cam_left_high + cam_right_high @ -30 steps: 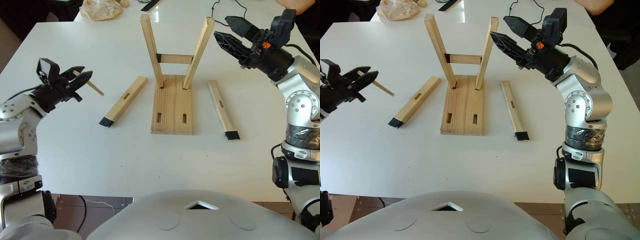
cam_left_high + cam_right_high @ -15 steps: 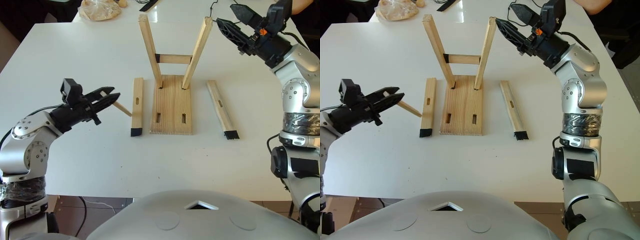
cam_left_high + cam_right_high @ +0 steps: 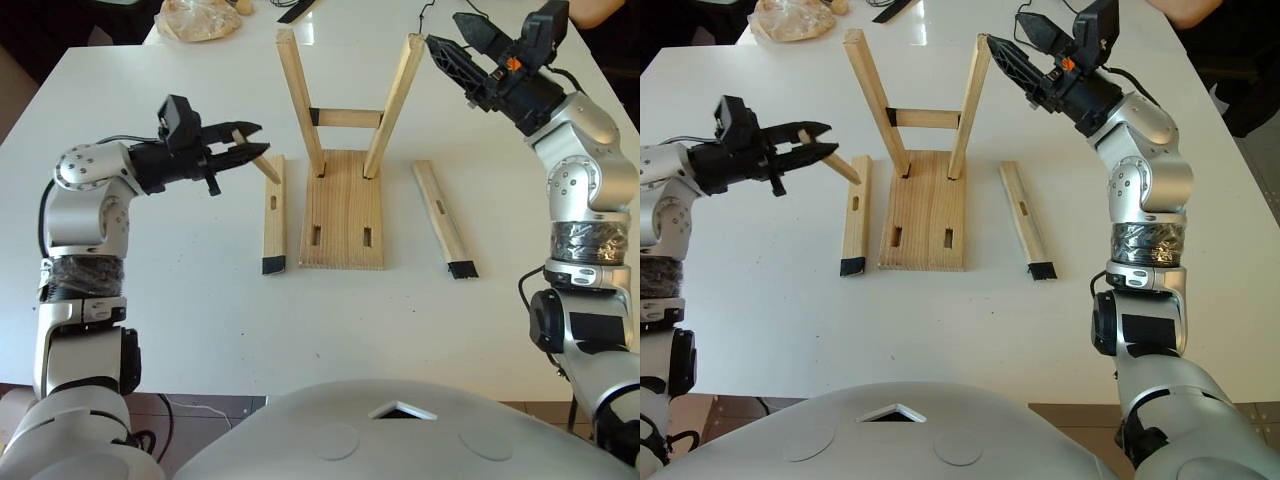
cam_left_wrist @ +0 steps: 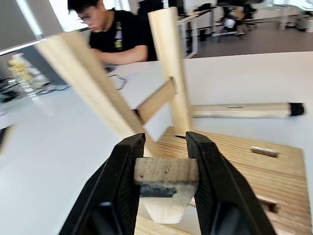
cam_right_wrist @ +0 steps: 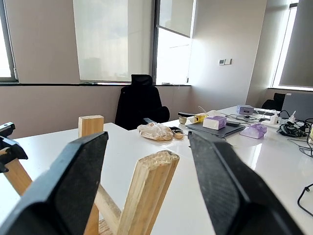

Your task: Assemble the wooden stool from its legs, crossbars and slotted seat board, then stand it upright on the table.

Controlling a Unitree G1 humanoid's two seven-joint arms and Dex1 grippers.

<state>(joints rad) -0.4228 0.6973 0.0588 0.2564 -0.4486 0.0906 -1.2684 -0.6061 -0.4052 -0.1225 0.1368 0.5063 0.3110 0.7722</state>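
Left gripper: raised above the table, left of the stool parts. Its fingers are pinched on one end of a short loose crossbar, whose free end slants down toward the wood below.
Left loose leg: lies flat, just beside the left edge of the seat board, slot facing up.
Seat board: lies flat mid-table. Two upright legs stand in its far slots, joined by a fitted crossbar. The two near slots are empty.
Right loose leg: lies flat, near the board's right edge but apart from it.
Right gripper: fingers spread wide at the top of the right-hand upright leg, with no clear contact.
Step in hand: probably building the second leg pair, starting with the held crossbar and the left loose leg.
Next move: it likely calls for lining the bar's free end up squarely with that leg's slot, then pressing it in without the leg sliding away.
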